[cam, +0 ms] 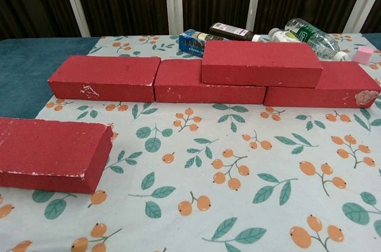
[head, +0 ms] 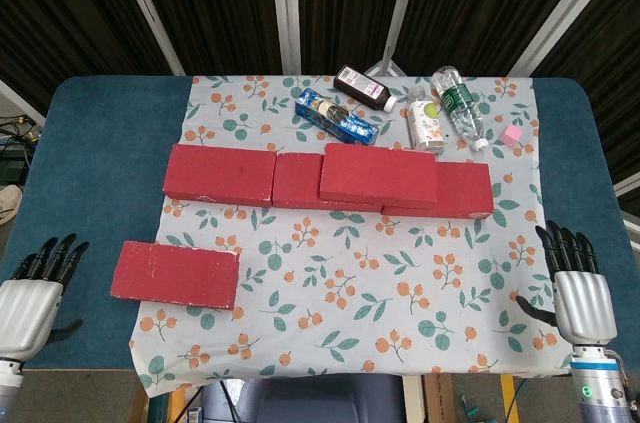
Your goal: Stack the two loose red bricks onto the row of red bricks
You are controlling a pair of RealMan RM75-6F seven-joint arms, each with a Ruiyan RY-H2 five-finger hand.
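Observation:
A row of red bricks (head: 220, 174) (cam: 107, 77) lies across the floral cloth. One red brick (head: 378, 175) (cam: 261, 64) lies stacked on the row, over its middle and right bricks. A loose red brick (head: 176, 274) (cam: 50, 154) lies flat on the cloth near the front left. My left hand (head: 32, 295) hovers at the table's front left corner, fingers apart, holding nothing, left of the loose brick. My right hand (head: 577, 288) hovers at the front right edge, fingers apart and empty. Neither hand shows in the chest view.
Behind the row lie a blue box (head: 334, 117), a dark bottle (head: 364, 88), a white bottle (head: 425, 121) and a clear bottle (head: 459, 103). A small pink cube (head: 512, 134) sits at the back right. The teal table (head: 95, 173) extends left of the cloth.

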